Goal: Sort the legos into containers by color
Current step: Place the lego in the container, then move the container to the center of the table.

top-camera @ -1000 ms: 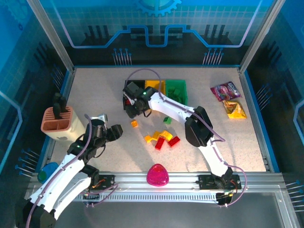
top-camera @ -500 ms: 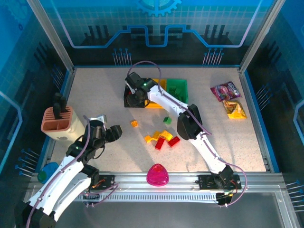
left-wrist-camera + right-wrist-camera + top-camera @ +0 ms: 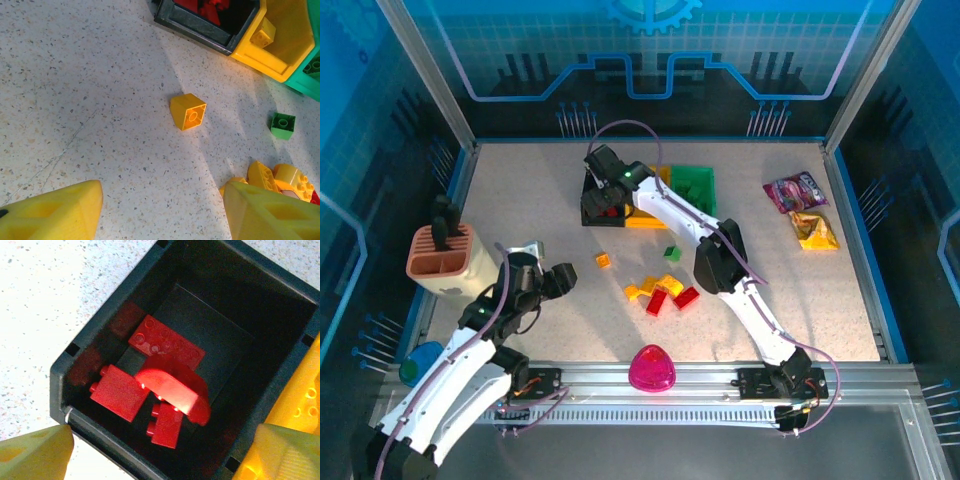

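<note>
The black bin (image 3: 102, 312) lies directly under the right gripper (image 3: 160, 452), whose jaws stand wide apart and empty; the red bricks (image 3: 165, 385) rest loose on its floor. The yellow bin (image 3: 295, 30) touches it, at the upper right of the left wrist view. The left gripper (image 3: 160, 212), jaws apart on nothing, is nearer the lone yellow brick (image 3: 188, 111). That brick is straight ahead, square, its sides nearly in line with the jaws, with bare table between. A green brick (image 3: 283, 125) sits to its right.
</note>
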You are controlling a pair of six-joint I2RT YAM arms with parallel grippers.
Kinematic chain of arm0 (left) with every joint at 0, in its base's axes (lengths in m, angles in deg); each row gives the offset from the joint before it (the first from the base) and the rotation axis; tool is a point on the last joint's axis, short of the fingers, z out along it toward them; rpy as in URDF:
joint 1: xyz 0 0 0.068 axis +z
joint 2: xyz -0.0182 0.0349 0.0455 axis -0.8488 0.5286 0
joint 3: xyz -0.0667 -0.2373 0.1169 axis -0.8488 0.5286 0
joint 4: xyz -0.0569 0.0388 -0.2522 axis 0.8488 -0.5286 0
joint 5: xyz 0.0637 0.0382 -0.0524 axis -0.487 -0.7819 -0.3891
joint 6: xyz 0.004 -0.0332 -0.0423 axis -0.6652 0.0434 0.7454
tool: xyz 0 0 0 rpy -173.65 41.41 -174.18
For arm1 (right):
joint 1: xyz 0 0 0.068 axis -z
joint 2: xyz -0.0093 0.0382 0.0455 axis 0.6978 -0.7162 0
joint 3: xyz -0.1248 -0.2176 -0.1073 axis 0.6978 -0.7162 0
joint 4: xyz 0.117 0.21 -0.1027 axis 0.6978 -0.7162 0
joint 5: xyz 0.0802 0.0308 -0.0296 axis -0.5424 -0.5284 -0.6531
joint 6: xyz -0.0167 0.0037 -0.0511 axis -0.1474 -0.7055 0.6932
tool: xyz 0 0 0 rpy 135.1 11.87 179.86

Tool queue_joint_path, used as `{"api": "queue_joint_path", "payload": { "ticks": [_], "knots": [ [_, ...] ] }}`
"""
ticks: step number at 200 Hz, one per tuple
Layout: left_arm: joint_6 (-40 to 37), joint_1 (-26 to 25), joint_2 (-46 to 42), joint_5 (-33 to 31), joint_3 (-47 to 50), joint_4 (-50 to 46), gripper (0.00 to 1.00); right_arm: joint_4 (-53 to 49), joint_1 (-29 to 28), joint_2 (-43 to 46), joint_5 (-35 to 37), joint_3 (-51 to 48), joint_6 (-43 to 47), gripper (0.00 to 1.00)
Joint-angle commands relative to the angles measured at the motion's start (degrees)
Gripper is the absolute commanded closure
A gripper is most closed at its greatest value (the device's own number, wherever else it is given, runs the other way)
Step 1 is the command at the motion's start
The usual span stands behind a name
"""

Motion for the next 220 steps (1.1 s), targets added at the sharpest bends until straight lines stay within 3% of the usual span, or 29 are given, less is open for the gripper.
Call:
{"api": "queue_joint_path", "payload": {
  "ticks": [1,29,55,85,148,190,220],
  "knots": [
    [0.0,-0.2,-0.5,0.6,-1.7,-0.8,0.34,2.2,-0.6,6.7,2.1,-5.6,-0.2,0.07],
    [0.2,-0.2,1.7,1.6,-2.3,0.5,0.34,5.6,0.5,11.7,2.2,-14.5,-1.2,0.11],
    [0.5,-0.2,3.3,2.3,-3.1,1.6,0.34,3.3,3.6,11.3,0.3,-15.1,-5.1,0.34],
    [0.5,-0.2,3.1,2.2,-3.5,1.4,0.34,3.0,4.8,11.0,0.0,-14.7,-6.7,0.34],
    [0.3,-0.2,0.1,1.2,-3.1,-1.7,0.34,-0.8,4.7,1.1,-2.4,-5.7,-8.7,0.31],
    [0.0,-0.2,-0.7,0.8,-3.1,-2.5,0.35,-1.2,4.6,-0.6,-1.6,-6.5,-9.7,0.54],
    [0.1,-0.2,-0.6,0.9,-2.7,-1.9,0.35,0.9,3.5,3.2,0.1,-13.6,-10.8,0.69]
  ]
}}
